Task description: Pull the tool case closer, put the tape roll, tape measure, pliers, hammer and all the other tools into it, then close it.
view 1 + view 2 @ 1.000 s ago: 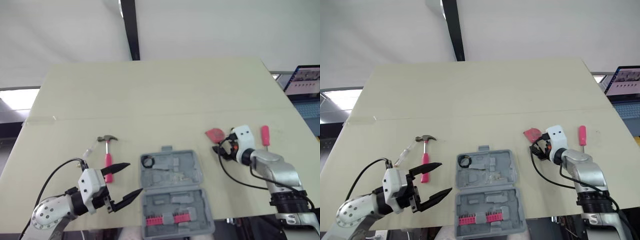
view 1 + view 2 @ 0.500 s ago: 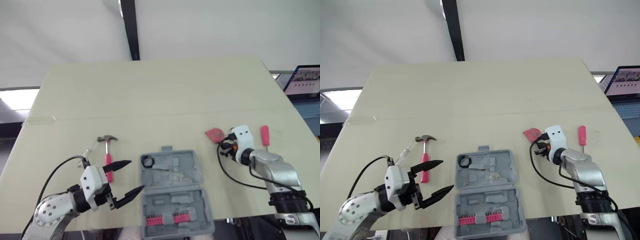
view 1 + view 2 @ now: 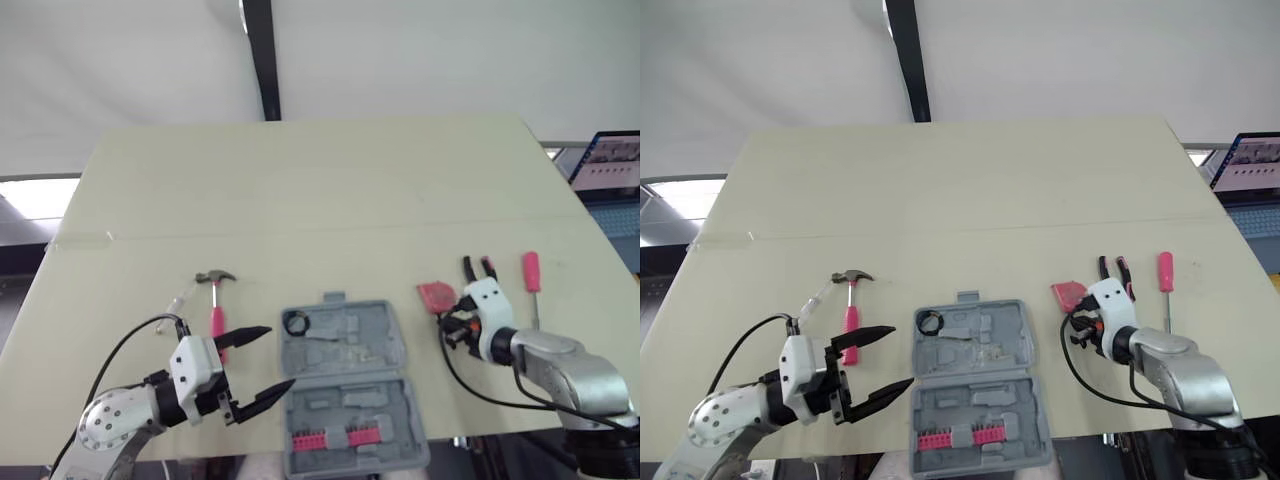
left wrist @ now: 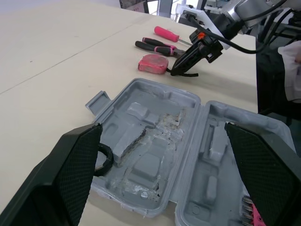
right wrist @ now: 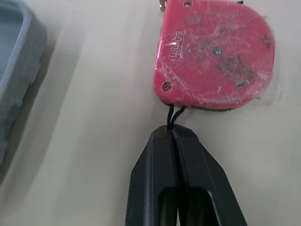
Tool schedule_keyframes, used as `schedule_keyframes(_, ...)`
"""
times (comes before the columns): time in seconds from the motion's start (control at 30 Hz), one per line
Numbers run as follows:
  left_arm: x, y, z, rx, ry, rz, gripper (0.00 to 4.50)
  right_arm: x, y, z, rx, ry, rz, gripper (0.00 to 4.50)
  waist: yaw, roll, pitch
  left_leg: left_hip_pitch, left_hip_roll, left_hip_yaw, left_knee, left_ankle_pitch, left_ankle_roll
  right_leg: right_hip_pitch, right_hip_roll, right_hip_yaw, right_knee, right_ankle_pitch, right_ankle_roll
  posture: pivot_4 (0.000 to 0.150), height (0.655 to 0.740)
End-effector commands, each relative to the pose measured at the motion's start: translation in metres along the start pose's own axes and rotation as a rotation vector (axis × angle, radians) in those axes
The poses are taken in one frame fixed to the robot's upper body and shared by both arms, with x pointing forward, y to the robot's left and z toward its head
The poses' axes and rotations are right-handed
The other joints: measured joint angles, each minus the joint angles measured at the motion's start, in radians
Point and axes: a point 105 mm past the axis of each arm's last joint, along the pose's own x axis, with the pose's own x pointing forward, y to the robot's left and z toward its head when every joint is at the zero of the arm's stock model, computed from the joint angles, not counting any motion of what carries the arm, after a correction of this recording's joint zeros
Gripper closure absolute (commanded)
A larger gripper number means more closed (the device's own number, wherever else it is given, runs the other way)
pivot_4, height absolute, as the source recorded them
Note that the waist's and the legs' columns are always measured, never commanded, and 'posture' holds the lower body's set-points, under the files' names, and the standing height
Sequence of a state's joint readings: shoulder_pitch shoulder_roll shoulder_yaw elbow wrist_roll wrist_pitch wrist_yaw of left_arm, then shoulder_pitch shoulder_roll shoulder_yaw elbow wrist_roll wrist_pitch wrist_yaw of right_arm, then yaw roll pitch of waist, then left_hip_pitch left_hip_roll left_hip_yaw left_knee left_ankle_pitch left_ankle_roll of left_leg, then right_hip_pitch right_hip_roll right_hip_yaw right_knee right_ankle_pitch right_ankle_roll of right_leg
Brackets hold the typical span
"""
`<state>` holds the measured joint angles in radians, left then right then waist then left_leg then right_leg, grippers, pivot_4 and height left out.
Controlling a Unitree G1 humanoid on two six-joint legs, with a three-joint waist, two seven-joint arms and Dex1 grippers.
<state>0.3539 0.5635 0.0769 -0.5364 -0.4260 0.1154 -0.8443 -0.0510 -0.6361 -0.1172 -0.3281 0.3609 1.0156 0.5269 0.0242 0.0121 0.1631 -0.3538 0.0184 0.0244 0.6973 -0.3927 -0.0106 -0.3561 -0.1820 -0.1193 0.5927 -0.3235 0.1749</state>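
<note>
Red tape measure (image 5: 214, 56) lies just beyond right gripper (image 5: 173, 133) — clamped on its cord (image 5: 171, 115).

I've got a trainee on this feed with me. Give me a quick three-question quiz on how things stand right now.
1. True or false: the tool case lies shut.
2. What is the right gripper doing? A) gripping the tool case's rim B) pinching the tape measure by its cord C) hanging open over bare table
3. Fill in: the black tape roll sits inside the ____.
Key: 1 false; 2 B; 3 tool case.
</note>
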Motion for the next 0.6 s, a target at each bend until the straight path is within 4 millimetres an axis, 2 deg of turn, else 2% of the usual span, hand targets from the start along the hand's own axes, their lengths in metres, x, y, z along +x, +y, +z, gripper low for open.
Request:
schedule_keyframes(0.03, -0.001, -0.002, 0.001, 0.026, -0.008, -0.041, 0.0, -0.019, 0.009, -0.001, 0.008, 0.009, 0.018, 4.45, 0.0, 0.0, 0.0, 0.0, 0.0, 0.0, 0.0, 0.0, 0.0, 0.0, 0.0, 0.0, 0.0, 0.0, 0.0, 0.15, 0.74)
schedule_keyframes(0.37, 0.001, -0.005, -0.001, 0.023, -0.007, -0.13, 0.0, -0.046, 0.037, -0.033, 0.067, 0.132, 0.079, 4.45, 0.001, 0.0, 0.0, 0.0, 0.0, 0.0, 0.0, 0.0, 0.0, 0.0, 0.0, 0.0, 0.0, 0.0, 0.0, 0.15, 0.74)
schedule_keyframes(0.6, 0.003, -0.005, -0.001, 0.031, -0.006, -0.152, 0.0, -0.057, 0.047, -0.044, 0.1, 0.188, 0.109, 4.45, 0.001, 0.0, 0.0, 0.0, 0.0, 0.0, 0.0, 0.0, 0.0, 0.0, 0.0, 0.0, 0.0, 0.0, 0.0, 0.15, 0.74)
